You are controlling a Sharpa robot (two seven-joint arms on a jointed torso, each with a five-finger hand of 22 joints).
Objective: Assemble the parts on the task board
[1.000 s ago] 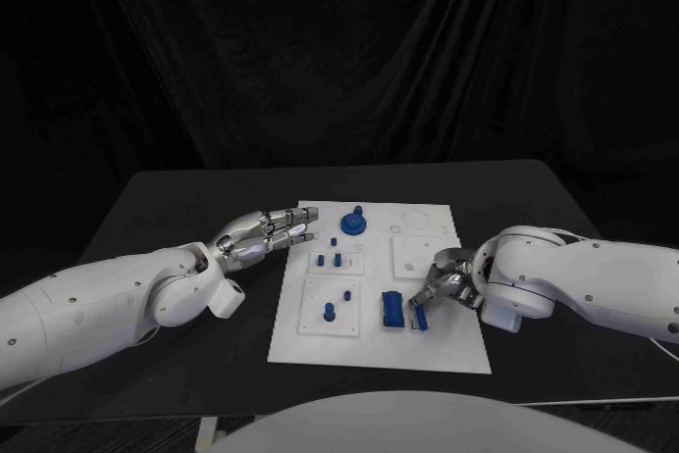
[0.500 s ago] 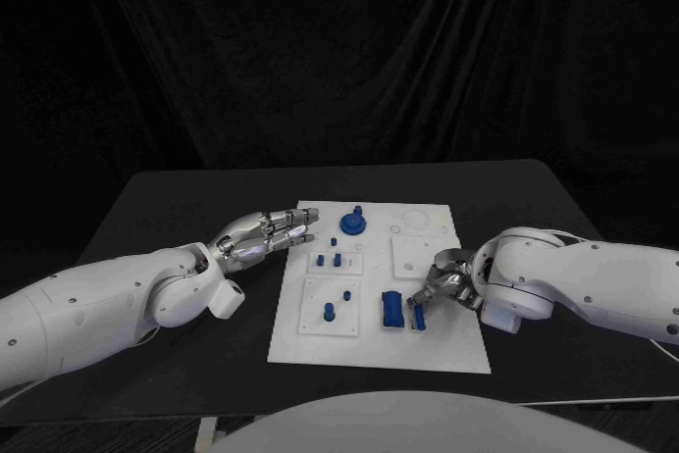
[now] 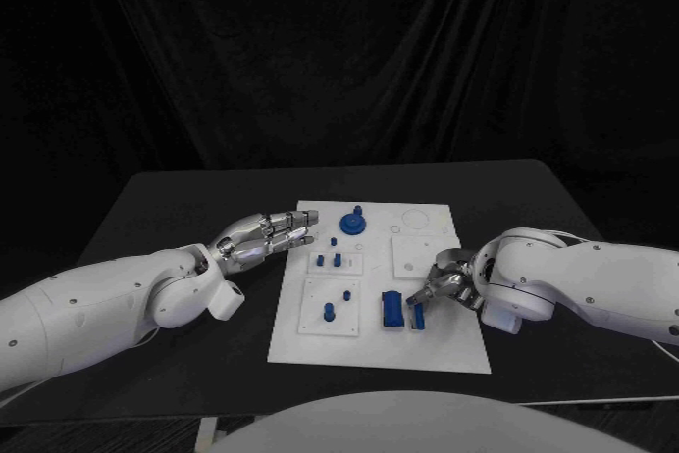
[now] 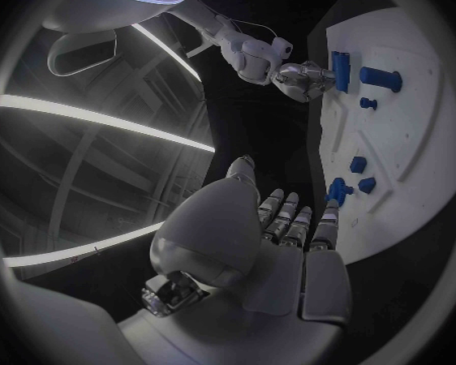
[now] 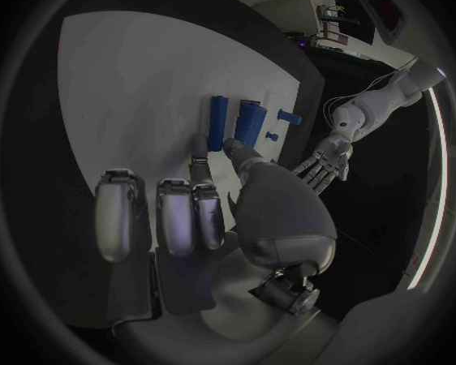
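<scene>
The white task board [image 3: 442, 347] lies in the middle of the table. A blue block [image 3: 391, 309] and a slim blue bar [image 3: 419, 318] lie side by side on its near right part. My right hand [image 3: 445, 284] hovers at the bar's far end. In the right wrist view its thumb and one fingertip [image 5: 200, 148] flank the end of the bar [image 5: 219, 120]; I cannot tell if they pinch it. My left hand [image 3: 266, 235] floats by the board's left edge, fingers straight, holding nothing. A blue peg piece [image 3: 329, 309], small studs [image 3: 329, 260] and a blue knob [image 3: 352, 221] stand on the board.
Bare black table [image 3: 184, 203] surrounds the board on every side. The left wrist view shows the board [image 4: 410, 138], the block [image 4: 341, 60] and the right hand [image 4: 304, 79] beyond my left hand [image 4: 273, 243]. A black curtain closes off the back.
</scene>
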